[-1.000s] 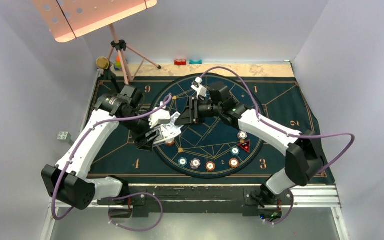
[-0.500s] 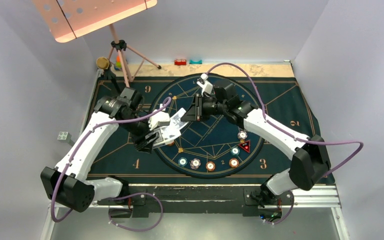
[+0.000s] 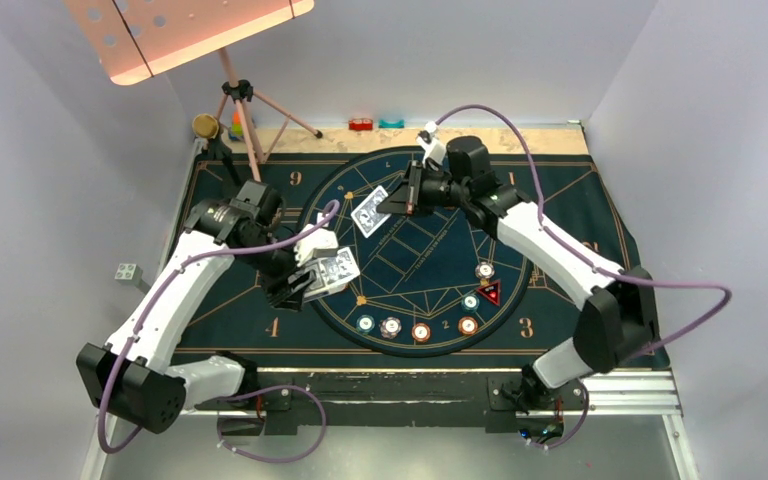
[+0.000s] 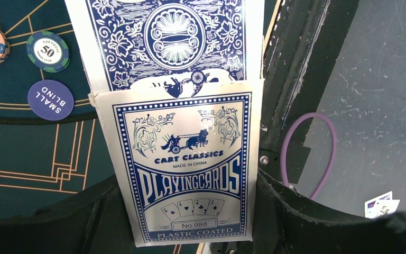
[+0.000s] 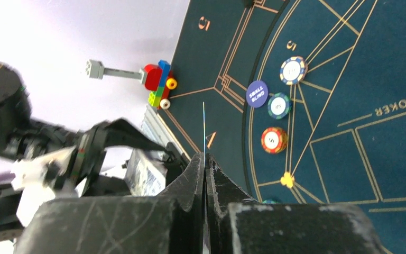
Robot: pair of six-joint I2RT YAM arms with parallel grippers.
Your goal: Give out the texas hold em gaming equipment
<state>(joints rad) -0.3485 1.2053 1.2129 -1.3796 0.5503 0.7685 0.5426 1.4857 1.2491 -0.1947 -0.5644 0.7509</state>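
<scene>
My left gripper [image 3: 305,283] is shut on a blue and white playing-card box [image 4: 182,169], and blue-backed cards [image 4: 169,42] stick out of its open top. The box also shows in the top view [image 3: 336,269], over the left of the dark mat [image 3: 560,190]. My right gripper [image 3: 407,195] is shut on a single blue-backed card [image 3: 370,212], held tilted above the mat's back centre. In the right wrist view the card is edge-on [image 5: 204,127]. Several chips [image 3: 421,332] and a red triangular marker [image 3: 489,292] lie along the circle's near right. I see no yellow disc.
A pink tripod stand [image 3: 245,110] is at the back left. Small red [image 3: 361,124] and teal [image 3: 391,123] blocks sit behind the mat. A grey brick piece [image 3: 126,271] lies left of the mat. A blue small-blind disc [image 4: 50,99] lies by the chips.
My right gripper has drawn one card out of the box and carried it back and to the right. My left gripper has drawn slightly left and nearer with the box.
</scene>
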